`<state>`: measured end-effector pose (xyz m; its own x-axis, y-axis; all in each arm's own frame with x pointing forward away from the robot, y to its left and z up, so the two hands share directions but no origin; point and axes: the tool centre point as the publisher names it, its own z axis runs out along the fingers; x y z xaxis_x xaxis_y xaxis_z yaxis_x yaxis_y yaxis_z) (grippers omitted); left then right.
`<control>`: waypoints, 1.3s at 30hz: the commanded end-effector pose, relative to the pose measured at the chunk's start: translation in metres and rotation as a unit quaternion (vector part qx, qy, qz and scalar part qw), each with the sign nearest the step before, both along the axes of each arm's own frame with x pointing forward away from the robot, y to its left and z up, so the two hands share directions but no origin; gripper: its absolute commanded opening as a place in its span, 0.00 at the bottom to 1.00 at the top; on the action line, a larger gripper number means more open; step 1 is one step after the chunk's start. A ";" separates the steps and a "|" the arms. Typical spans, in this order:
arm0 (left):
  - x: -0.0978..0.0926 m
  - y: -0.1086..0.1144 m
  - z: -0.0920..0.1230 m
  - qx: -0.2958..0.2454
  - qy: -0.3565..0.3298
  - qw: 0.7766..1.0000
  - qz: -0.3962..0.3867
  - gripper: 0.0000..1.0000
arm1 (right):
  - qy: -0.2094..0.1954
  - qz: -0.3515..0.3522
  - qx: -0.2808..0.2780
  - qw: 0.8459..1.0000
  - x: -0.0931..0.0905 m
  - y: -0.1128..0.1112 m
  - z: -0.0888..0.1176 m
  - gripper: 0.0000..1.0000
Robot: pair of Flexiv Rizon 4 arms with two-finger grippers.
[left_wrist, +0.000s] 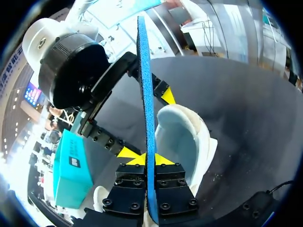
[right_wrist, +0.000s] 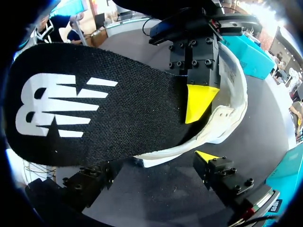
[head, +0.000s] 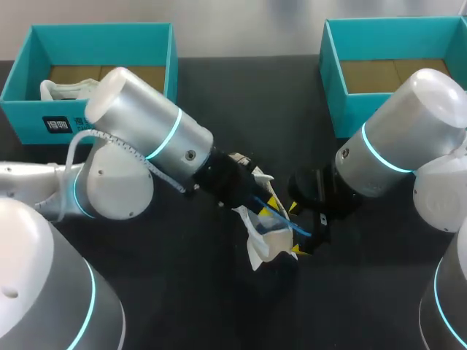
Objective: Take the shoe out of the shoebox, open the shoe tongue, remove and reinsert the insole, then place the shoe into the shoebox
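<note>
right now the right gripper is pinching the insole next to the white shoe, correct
Wrong arm: the left gripper is pinching the insole, which stands on edge between its fingers in the left wrist view. The white shoe is next to it, as you say.

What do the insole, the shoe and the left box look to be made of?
The insole: matte black knit-looking fabric on top, visible weave; grainy blue underside, probably foam. The shoe: smooth white, faint sheen, likely synthetic leather or rubber. The left box: matte teal cardboard, plain brown floor.
</note>
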<state>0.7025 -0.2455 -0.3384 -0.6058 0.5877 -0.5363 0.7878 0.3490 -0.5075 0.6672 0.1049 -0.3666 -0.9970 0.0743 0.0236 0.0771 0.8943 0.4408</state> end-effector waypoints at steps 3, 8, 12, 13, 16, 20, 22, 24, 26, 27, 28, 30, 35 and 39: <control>-0.014 0.012 -0.005 -0.056 -0.018 0.998 0.024 0.00 | -0.001 -0.001 -0.001 1.000 -0.001 0.000 0.000 1.00; -0.018 0.014 -0.003 -0.100 -0.028 0.993 0.052 0.00 | -0.001 -0.001 -0.001 1.000 -0.001 0.000 0.000 1.00; -0.019 0.012 0.003 -0.141 -0.032 0.986 0.083 0.00 | -0.001 -0.001 -0.001 1.000 -0.001 0.000 0.000 1.00; -0.019 0.011 0.004 -0.150 -0.035 0.984 0.089 0.00 | -0.001 -0.001 -0.001 1.000 -0.001 0.000 0.000 1.00; -0.018 0.008 0.008 -0.171 -0.037 0.979 0.108 0.00 | -0.001 -0.001 -0.001 1.000 -0.001 0.000 0.000 1.00; -0.021 0.003 0.011 -0.195 -0.034 0.972 0.125 0.00 | -0.001 -0.001 -0.001 1.000 -0.001 0.000 0.000 1.00; -0.023 0.002 0.011 -0.206 -0.034 0.969 0.131 0.00 | -0.001 -0.001 -0.001 1.000 -0.001 0.000 0.000 1.00; -0.024 0.001 0.012 -0.214 -0.038 0.967 0.136 0.00 | -0.001 -0.001 -0.001 1.000 -0.001 0.000 0.000 1.00; -0.025 0.000 0.012 -0.226 -0.038 0.962 0.145 0.00 | -0.001 -0.001 -0.001 1.000 -0.001 0.000 0.000 1.00; -0.025 0.000 0.013 -0.232 -0.039 0.960 0.149 0.00 | -0.001 -0.001 -0.001 1.000 -0.001 0.000 0.000 1.00; -0.025 0.000 0.014 -0.238 -0.041 0.959 0.151 0.00 | -0.001 -0.001 -0.001 1.000 -0.001 0.000 0.000 1.00; -0.026 -0.001 0.017 -0.251 -0.047 0.954 0.159 0.00 | -0.001 -0.001 -0.001 1.000 -0.001 0.000 0.000 1.00; -0.026 -0.001 0.023 -0.277 -0.062 0.942 0.178 0.00 | -0.001 -0.001 -0.001 1.000 -0.001 0.000 0.000 1.00; -0.027 0.000 0.024 -0.291 -0.069 0.935 0.191 0.00 | -0.001 -0.001 -0.001 1.000 -0.001 0.000 0.000 1.00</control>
<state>0.6812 -0.2470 -0.3130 -0.6534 0.0761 -0.7532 0.7325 0.3144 -0.6038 0.6672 0.1049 -0.3666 -0.9970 0.0743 0.0237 0.0771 0.8943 0.4408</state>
